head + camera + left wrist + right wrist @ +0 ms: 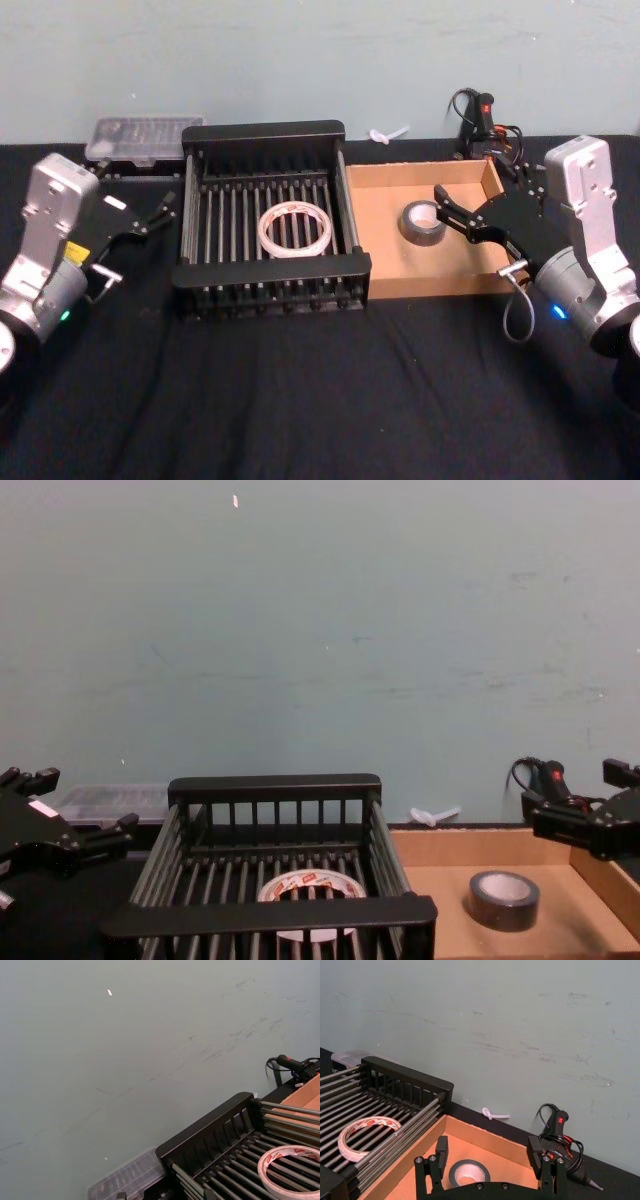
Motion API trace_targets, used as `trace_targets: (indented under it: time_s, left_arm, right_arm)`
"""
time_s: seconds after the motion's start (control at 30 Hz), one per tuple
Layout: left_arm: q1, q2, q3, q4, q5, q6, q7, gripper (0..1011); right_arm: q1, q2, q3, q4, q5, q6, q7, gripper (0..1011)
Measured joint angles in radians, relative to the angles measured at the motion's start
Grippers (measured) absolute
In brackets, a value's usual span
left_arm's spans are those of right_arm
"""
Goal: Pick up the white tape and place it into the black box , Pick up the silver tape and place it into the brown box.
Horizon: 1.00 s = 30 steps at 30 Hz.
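The white tape (294, 229) lies flat on the slatted floor of the black box (262, 132), also seen as white tape (312, 889) and white tape (292, 1167). The silver tape (422, 222) rests on the floor of the brown box (400, 172), near its middle; silver tape (469, 1174) sits just beyond my right gripper's fingers. My right gripper (452, 212) is open above the brown box, just right of the silver roll, holding nothing. My left gripper (158, 213) is open, empty, just outside the crate's left wall.
A clear plastic case (145, 135) sits behind the crate's left corner. A black glue gun with cables (480, 115) lies behind the cardboard tray, and a small white piece (388, 134) lies by the wall. Black cloth covers the table's front.
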Motion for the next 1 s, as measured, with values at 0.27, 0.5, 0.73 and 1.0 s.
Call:
trace_targets:
  time_s: [0.27, 0.5, 0.73, 1.0]
  left_arm:
    - [0.000, 0.000, 0.000, 0.000, 0.000, 0.000, 0.000, 1001]
    - [0.000, 0.000, 0.000, 0.000, 0.000, 0.000, 0.000, 1001]
    - [0.000, 0.000, 0.000, 0.000, 0.000, 0.000, 0.000, 1001]
    - [0.000, 0.000, 0.000, 0.000, 0.000, 0.000, 0.000, 1001]
  right_arm:
    - [0.000, 0.000, 0.000, 0.000, 0.001, 0.000, 0.000, 1002]
    - [0.000, 0.000, 0.000, 0.000, 0.002, 0.000, 0.000, 1002]
    - [0.000, 0.000, 0.000, 0.000, 0.002, 0.000, 0.000, 1002]
    - [0.000, 0.000, 0.000, 0.000, 0.002, 0.000, 0.000, 1002]
